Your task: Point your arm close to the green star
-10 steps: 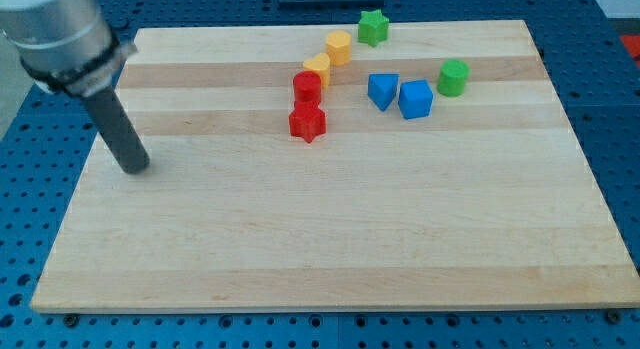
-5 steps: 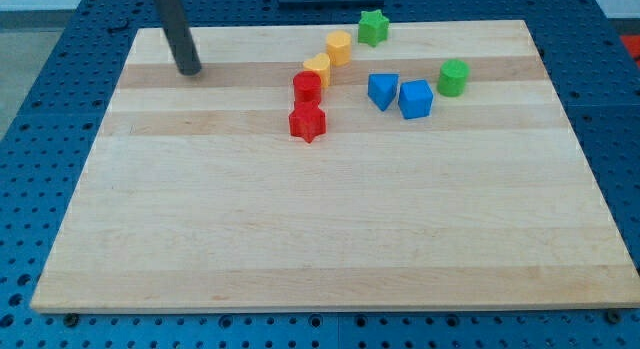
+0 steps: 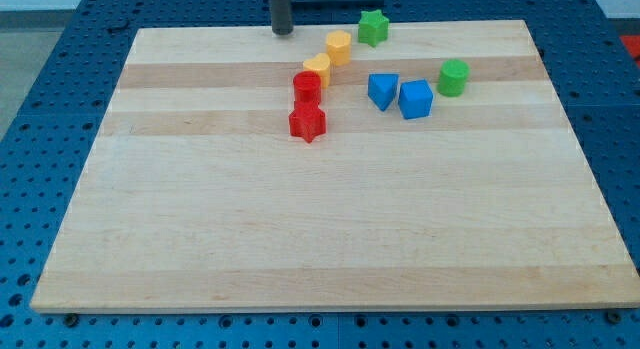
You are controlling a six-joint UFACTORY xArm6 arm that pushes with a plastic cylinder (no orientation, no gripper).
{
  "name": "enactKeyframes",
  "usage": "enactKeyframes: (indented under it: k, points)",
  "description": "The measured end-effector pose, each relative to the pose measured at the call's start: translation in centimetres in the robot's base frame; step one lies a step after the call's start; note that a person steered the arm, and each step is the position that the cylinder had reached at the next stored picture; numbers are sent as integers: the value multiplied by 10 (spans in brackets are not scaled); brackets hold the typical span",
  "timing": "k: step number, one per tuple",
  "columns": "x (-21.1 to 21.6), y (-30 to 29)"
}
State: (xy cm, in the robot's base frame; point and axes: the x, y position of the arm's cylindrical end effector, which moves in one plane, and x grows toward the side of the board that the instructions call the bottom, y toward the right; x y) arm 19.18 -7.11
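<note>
The green star sits at the board's top edge, right of centre. My tip rests at the board's top edge, well to the star's left, with a gap between them. A yellow block lies between and just below them. The rod rises out of the view's top.
A second yellow block, a red cylinder and a red star run in a line down-left from the first yellow one. Two blue blocks and a green cylinder lie to the right. The wooden board fills the view.
My tip has swept from the board's left side up and right along the top edge, closing toward the green star. No block has moved.
</note>
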Motion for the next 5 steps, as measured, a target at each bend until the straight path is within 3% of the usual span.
enactKeyframes:
  k: [5]
  points:
    - [1,73]
